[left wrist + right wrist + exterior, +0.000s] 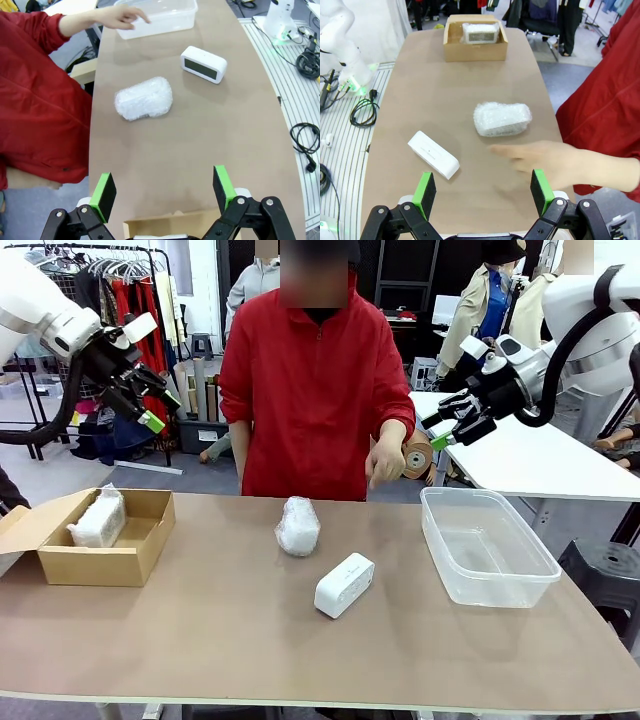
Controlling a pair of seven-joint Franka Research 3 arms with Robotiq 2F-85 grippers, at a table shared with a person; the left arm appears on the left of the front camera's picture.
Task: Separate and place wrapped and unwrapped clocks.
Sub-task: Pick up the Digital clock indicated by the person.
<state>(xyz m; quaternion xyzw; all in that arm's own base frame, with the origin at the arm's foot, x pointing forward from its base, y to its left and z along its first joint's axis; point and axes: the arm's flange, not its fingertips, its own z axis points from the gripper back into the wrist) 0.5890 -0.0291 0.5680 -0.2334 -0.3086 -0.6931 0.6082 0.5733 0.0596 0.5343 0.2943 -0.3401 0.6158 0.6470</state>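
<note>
1. The bare white clock point(344, 585) lay low in the middle of the front view, on the brown table point(200, 640).
2. Just above and left of it, not touching, a wrapped clock point(298, 526) sat at the frame's centre.
3. A second wrapped clock point(98, 520) rested inside the open cardboard box point(100, 565) at the left edge.
4. A clear plastic tub point(490, 590) stood at the right.
5. The left gripper point(160, 410), upper left, hung above the table with its jaws spread wide, grasping nothing.
6. The right gripper point(433, 432), upper right, was likewise spread and grasping nothing.
7. The person's hand point(385, 462) hung loose above the far edge, fingers pointing down.
</note>
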